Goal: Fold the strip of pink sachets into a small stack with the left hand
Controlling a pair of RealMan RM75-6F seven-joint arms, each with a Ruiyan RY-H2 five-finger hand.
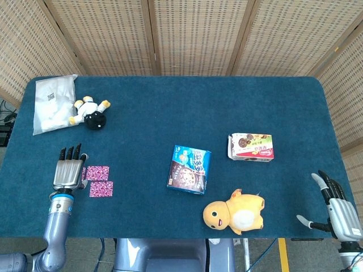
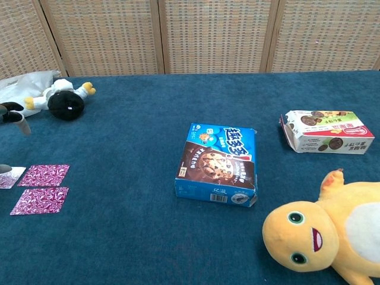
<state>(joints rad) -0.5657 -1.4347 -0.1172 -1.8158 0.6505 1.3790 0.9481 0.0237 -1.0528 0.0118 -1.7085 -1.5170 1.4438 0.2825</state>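
Observation:
The pink sachets (image 1: 100,181) lie flat on the blue table, two squares side by side plus a part partly under my left hand; in the chest view the sachets (image 2: 43,187) sit at the far left. My left hand (image 1: 68,169) hovers flat, fingers straight and apart, just left of the sachets, its edge overlapping the nearest one. Only fingertips of that left hand (image 2: 13,113) show at the chest view's left edge. My right hand (image 1: 339,211) is off the table's front right corner, fingers spread, holding nothing.
A blue cookie box (image 1: 190,169) lies mid-table, a yellow plush (image 1: 237,211) in front of it, a red-and-white snack box (image 1: 251,147) to the right. A penguin plush (image 1: 92,112) and a white bag (image 1: 52,102) sit at the back left.

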